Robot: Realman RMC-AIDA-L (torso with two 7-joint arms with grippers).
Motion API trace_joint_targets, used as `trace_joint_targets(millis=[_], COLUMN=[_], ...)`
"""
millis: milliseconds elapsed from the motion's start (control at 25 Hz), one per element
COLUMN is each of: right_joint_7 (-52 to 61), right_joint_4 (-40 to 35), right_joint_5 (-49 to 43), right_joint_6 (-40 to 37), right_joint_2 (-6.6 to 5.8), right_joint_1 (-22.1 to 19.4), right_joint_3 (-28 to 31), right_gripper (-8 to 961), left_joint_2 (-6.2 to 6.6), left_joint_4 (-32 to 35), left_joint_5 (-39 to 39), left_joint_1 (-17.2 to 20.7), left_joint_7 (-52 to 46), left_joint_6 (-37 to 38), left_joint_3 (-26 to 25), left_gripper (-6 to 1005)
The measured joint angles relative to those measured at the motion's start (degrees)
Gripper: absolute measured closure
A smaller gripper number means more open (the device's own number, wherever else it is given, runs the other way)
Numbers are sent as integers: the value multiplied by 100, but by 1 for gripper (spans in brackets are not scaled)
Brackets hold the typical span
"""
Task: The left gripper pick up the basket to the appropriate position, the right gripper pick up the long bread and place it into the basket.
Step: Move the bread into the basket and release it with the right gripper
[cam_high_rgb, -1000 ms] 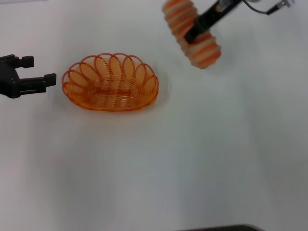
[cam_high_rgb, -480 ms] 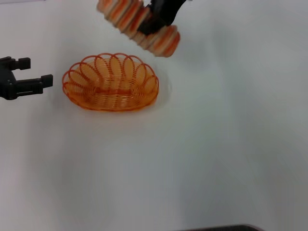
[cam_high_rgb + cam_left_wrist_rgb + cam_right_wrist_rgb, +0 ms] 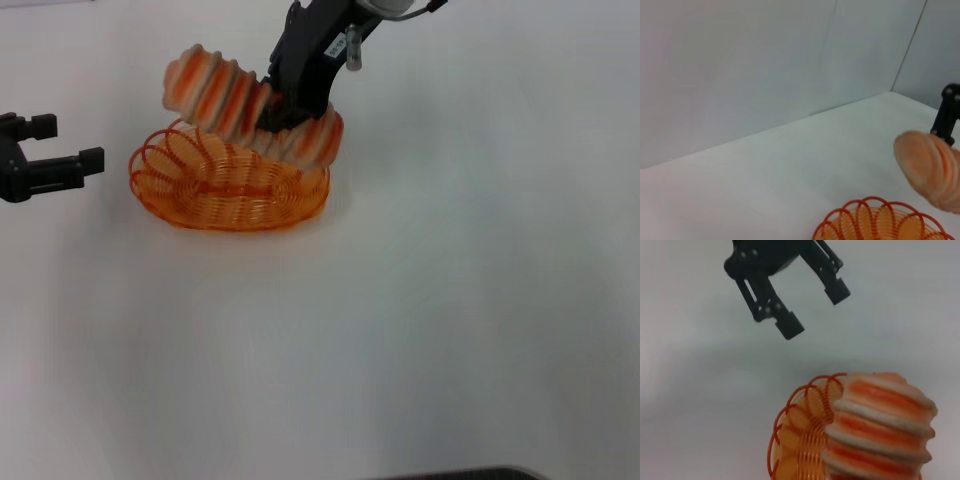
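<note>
The orange wire basket (image 3: pixel 205 190) stands on the white table at the left-centre. My right gripper (image 3: pixel 285 110) is shut on the long bread (image 3: pixel 225 100), a tan loaf with orange stripes, and holds it tilted just above the basket's far rim, its right end low by the rim. My left gripper (image 3: pixel 70 145) is open and empty, just left of the basket and apart from it. The right wrist view shows the bread (image 3: pixel 880 430) over the basket (image 3: pixel 800 440) with the left gripper (image 3: pixel 812 307) open beyond. The left wrist view shows the basket's rim (image 3: pixel 875 220) and the bread's end (image 3: pixel 930 167).
The white table (image 3: pixel 420 330) stretches bare in front and to the right of the basket. A grey wall (image 3: pixel 740 65) rises behind the table's far edge. A dark edge (image 3: pixel 470 473) shows at the bottom of the head view.
My right gripper has carried the bread left and up, from the far right to just above the basket. My left gripper has drawn back a little to the left, still open.
</note>
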Motion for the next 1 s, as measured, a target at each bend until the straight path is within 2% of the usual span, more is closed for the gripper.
trace_joint_targets(millis=[280, 360, 600, 800, 1000], right_joint_7=[1, -5, -1, -3, -17], right_joint_4=[236, 271, 329, 364, 367], right_joint_5=[116, 173, 230, 303, 410], right_joint_6=[217, 257, 468, 520, 573], right_joint_2=[12, 13, 13, 13, 10], right_joint_1=[-2, 14, -11, -12, -44], right_joint_3=[-216, -253, -286, -287, -282], right_gripper=[635, 681, 657, 400, 278], left_joint_2=[0, 0, 6, 14, 17], left_joint_4=[-15, -19, -19, -26, -26], left_joint_5=[-3, -8, -25, -25, -26], left_joint_1=[-30, -34, -44, -44, -44], left_joint_7=[0, 0, 0, 20, 35], left_joint_6=[0, 0, -1, -6, -23], left_joint_3=[-18, -17, 3, -7, 14], left_gripper=[139, 139, 139, 139, 139])
